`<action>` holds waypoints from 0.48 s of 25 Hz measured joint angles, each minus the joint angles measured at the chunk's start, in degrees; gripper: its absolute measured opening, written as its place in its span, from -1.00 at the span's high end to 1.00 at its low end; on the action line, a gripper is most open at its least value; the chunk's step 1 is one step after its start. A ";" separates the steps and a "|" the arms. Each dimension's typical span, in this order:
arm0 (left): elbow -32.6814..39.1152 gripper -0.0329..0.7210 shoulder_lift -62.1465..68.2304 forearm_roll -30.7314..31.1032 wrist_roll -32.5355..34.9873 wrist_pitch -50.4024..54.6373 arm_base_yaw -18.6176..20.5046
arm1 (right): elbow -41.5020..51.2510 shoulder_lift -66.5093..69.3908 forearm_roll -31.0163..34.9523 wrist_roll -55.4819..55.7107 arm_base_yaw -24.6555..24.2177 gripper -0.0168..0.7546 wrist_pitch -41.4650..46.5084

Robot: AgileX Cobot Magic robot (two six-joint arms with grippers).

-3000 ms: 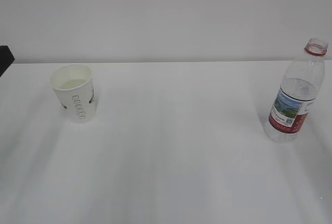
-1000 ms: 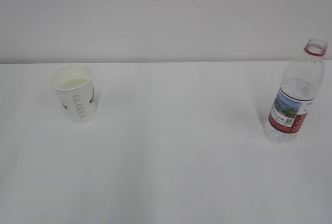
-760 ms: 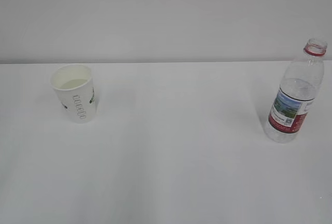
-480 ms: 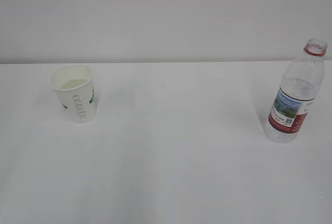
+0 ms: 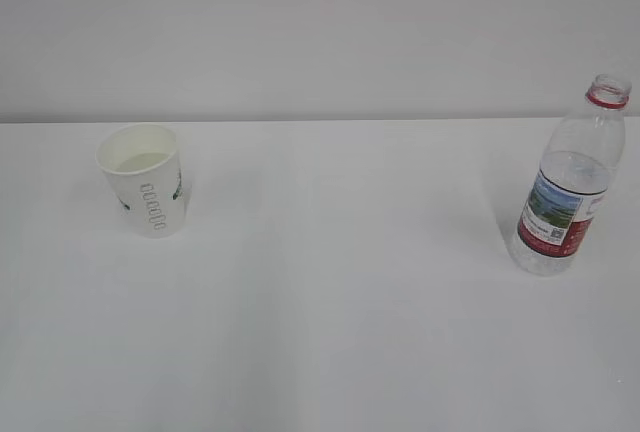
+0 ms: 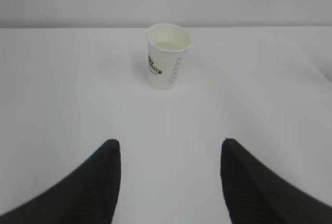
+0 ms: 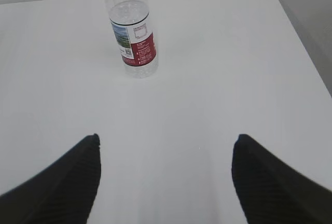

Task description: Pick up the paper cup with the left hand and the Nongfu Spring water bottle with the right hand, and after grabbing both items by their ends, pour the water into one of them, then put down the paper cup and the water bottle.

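Observation:
The white paper cup (image 5: 145,180) with green lettering stands upright at the left of the white table, a pale pool of water (image 5: 138,161) inside it. In the left wrist view the paper cup (image 6: 167,56) is well ahead of my left gripper (image 6: 170,146), which is open with only table between its fingers. The capless Nongfu Spring water bottle (image 5: 570,187) stands upright at the right, partly full. In the right wrist view the bottle (image 7: 132,32) is far ahead of my open, empty right gripper (image 7: 166,140). Neither arm appears in the exterior view.
The white table (image 5: 340,282) ends at a pale wall (image 5: 320,22) behind. The right wrist view shows the table's right edge (image 7: 303,42) well to the right of the bottle.
The cup and the bottle have stayed in place. A dark object at the far left edge three seconds ago is gone from the exterior view.

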 joint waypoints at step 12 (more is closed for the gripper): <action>-0.08 -0.26 -0.08 1.99 5.18 7.35 0.00 | 4.22 0.00 1.37 0.00 0.00 -0.58 -0.30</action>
